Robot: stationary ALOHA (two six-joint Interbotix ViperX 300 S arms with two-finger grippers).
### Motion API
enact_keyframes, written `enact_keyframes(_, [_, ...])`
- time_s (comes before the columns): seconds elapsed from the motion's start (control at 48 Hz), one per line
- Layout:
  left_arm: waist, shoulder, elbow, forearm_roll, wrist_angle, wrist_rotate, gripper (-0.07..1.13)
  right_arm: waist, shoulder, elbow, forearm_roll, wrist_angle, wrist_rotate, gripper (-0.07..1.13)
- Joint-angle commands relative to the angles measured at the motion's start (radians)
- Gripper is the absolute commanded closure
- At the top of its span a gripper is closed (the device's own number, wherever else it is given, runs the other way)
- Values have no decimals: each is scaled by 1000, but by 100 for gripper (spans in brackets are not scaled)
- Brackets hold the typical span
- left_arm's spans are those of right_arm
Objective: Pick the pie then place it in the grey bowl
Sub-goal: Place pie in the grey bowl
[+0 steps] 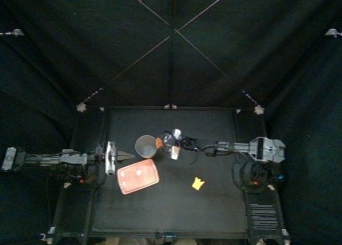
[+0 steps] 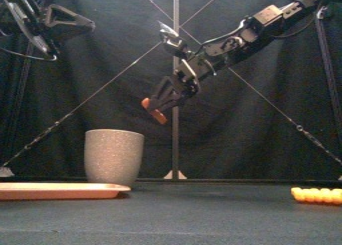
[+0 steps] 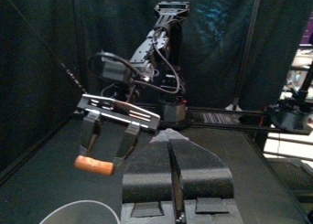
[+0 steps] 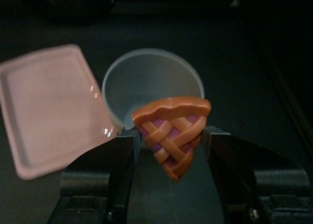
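**One pie slice held in the air beside one grey cup**

Two arms are in view, and only one carries a load.

1. Right gripper (image 2: 163,99): reaches in from the right past the table's middle. Its jaws are clamped on the single pie slice (image 4: 174,132), an orange-brown wedge with a lattice top. The slice hangs from the jaws, crust end up in the right wrist view.
2. Pie position: in the air, above the level of the cup's rim and slightly to the right of the cup. It touches neither the cup nor the table (image 1: 174,204).
3. Grey cup (image 2: 114,156): one, upright, left of centre toward the far side of the table. In the right wrist view its open mouth shows nothing inside.
4. Pink tray (image 1: 136,176): one, flat, lying near the cup on its near side. Nothing lies on it.
5. Yellow toy (image 2: 318,195): one small piece on the table, to the near right, well apart from cup and tray. Its kind cannot be told.
6. Left gripper (image 3: 178,173): at the left side of the table, raised, carrying nothing. Its jaws are together, with only a thin seam between them.
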Motion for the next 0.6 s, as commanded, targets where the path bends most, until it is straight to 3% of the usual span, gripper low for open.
enact_keyframes(0.021, [2, 3, -12, 0, -9, 2, 105, 9, 25, -40, 44, -149, 5, 39])
enact_keyframes(0.25, [2, 3, -8, 0, -9, 3, 105, 44, 155, -123, 147, -252, 8, 39])
enact_keyframes(0.458, [2, 5, -6, -2, -9, 3, 105, 49, 216, -175, 229, -224, 9, 38])
enact_keyframes(0.604, [2, 3, -3, 0, -9, 3, 105, 46, 218, -178, 267, -198, 5, 27])
